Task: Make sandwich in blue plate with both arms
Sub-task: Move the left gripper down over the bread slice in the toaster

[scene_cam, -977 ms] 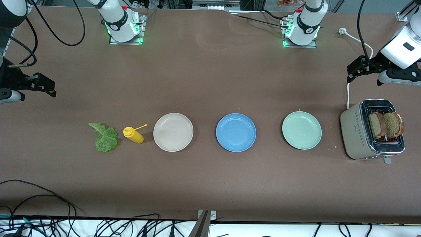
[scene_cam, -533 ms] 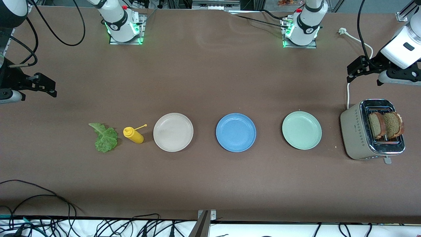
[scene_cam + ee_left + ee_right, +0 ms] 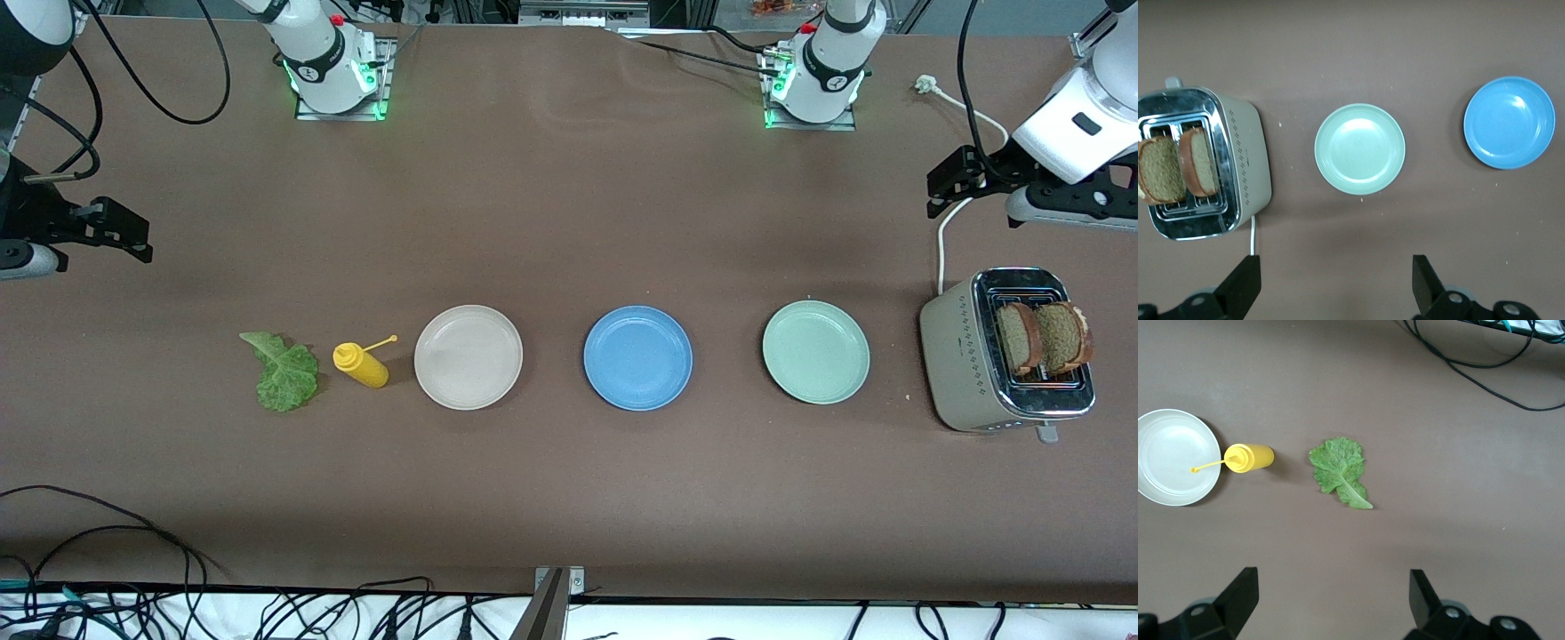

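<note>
Brown bread slices (image 3: 1042,339) stand in the beige metal toaster (image 3: 973,364) at the table's end; wide-open left gripper (image 3: 1335,283) should straddle one slice squarely; open right gripper (image 3: 1331,597) waits over lettuce leaf (image 3: 1338,471).

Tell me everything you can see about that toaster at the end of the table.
The toaster is a beige two-slot model with a shiny chrome top, a row of small marks along its side and a lever at its end nearest the front camera. Two brown bread slices stand upright in its slots, sticking well out. It sits on the table at the left arm's end, beside the pale green plate, not touching it.
</note>
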### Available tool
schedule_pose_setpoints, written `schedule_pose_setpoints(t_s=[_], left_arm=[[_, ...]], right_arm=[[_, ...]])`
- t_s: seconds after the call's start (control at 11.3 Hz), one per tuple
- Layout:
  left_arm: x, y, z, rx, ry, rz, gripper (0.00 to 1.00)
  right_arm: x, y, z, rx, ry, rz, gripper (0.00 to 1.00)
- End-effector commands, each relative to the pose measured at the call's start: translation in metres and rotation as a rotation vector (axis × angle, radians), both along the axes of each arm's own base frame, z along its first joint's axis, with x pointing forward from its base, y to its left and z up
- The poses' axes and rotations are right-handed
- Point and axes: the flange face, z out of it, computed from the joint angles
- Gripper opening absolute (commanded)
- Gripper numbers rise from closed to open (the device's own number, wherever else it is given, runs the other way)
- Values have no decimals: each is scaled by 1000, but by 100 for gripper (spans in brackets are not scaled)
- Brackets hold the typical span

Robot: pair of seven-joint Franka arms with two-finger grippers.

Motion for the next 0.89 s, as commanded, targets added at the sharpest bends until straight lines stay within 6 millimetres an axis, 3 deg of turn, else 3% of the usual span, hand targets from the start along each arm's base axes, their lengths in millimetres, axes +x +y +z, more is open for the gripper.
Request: schedule_pose_setpoints(t_s=[0.0, 0.27, 0.8], left_arm=[[-2, 4, 4, 25, 19, -20, 100], [0, 26, 0, 25, 28, 18, 100], [3, 28, 1, 22, 26, 7, 100]], right_arm=[[-1, 1, 4, -15, -4, -8, 100], [-2, 1, 4, -15, 0, -7, 100], [-1, 2, 3, -17, 0, -5, 100]])
